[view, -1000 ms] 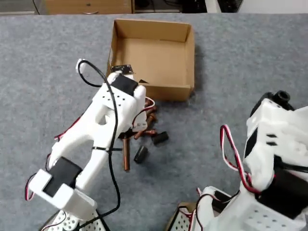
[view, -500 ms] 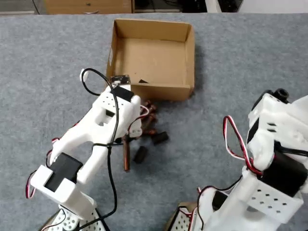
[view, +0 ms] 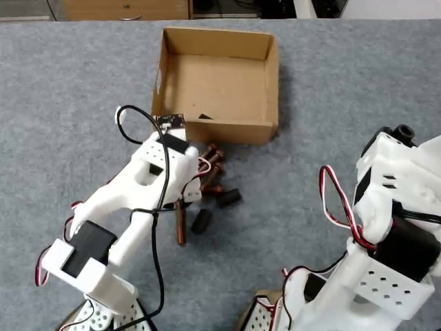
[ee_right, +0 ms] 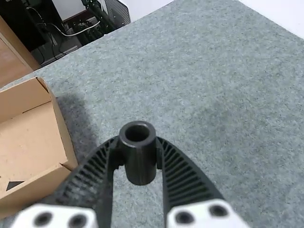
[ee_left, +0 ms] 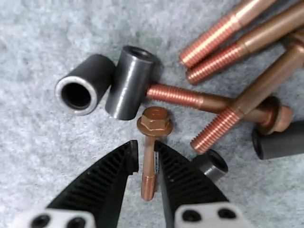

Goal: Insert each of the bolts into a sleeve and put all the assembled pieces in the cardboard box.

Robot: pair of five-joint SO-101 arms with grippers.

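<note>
Left gripper, fingers apart, straddled a copper flanged bolt; an off-centre squeeze might flick it away. Right gripper clamped a dark steel cylindrical sleeve.

Illumination is bright, diffuse and overhead: the cardboard box throws a soft shadow onto the grey table beside it, the left arm shades the surface beneath, and, in the left wrist view, the copper bolts and dark sleeves carry mild highlights without glare.
</note>
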